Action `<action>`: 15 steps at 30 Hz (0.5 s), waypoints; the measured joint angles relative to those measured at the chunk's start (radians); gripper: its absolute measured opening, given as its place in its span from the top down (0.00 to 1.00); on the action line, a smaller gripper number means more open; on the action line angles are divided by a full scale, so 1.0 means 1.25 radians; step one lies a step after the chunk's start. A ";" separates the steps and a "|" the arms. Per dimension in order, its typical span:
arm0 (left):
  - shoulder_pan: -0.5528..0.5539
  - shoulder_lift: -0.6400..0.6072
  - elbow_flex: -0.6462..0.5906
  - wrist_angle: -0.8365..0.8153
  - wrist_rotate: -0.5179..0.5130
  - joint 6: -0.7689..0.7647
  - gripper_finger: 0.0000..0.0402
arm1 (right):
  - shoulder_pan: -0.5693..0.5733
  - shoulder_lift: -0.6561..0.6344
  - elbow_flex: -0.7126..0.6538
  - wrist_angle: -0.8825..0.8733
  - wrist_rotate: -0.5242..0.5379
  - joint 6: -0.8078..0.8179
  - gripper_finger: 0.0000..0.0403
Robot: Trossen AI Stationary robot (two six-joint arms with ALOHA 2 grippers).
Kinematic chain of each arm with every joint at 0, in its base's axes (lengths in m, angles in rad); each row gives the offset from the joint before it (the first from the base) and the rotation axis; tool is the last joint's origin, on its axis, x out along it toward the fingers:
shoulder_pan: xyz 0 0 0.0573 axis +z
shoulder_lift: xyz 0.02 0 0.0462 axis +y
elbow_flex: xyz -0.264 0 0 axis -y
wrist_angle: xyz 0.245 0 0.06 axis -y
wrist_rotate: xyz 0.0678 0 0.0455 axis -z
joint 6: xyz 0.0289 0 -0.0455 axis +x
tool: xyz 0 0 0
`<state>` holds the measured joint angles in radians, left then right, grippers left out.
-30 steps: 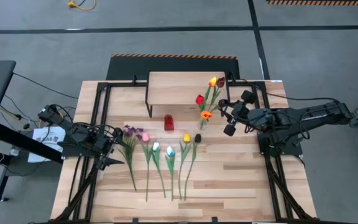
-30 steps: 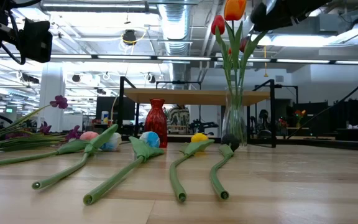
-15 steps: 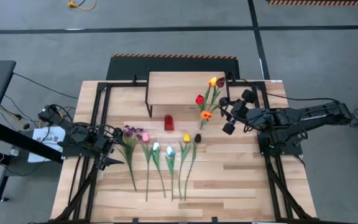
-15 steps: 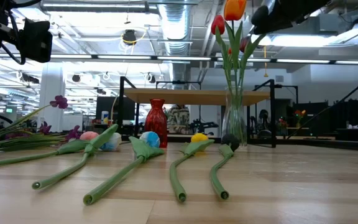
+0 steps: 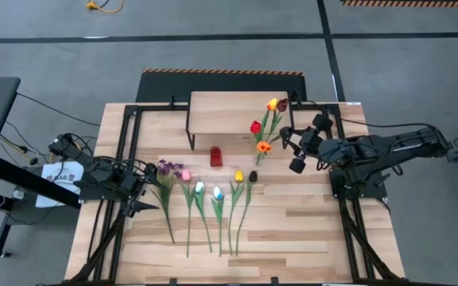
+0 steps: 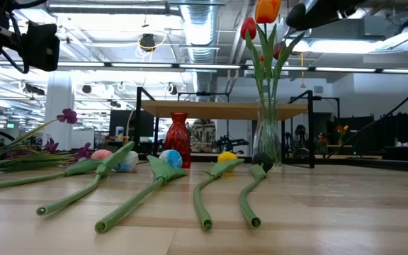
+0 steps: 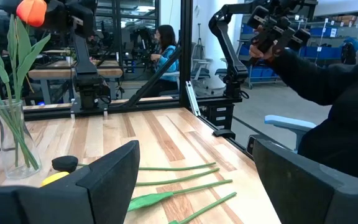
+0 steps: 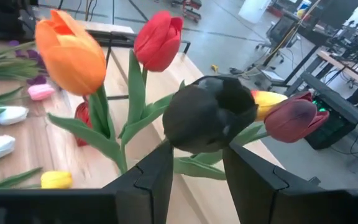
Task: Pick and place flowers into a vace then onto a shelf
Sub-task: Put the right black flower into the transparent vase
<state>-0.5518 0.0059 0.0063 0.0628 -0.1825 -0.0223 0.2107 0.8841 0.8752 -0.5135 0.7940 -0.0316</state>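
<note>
Drifting slightly back from the bouquet, the right gripper hangs just right of the vase, fingers parted around a dark flower head — gripping or merely framing it, I cannot tell. Beside the shelf the vase holds upright tulips. Spare flowers lie stems toward the front, nearer the left gripper, waiting with fingers wide.

Four views, one table

Overhead looks straight down; low looks level across; wrist cameras sit close; all share the bouquet.
</note>
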 joint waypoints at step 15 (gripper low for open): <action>0.000 0.000 0.000 0.000 0.000 0.000 0.25 | 0.047 0.000 0.053 -0.170 -0.006 0.047 0.67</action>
<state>-0.5520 0.0059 0.0067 0.0628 -0.1825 -0.0223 0.2693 0.8841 0.9415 -0.7259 0.7868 0.0271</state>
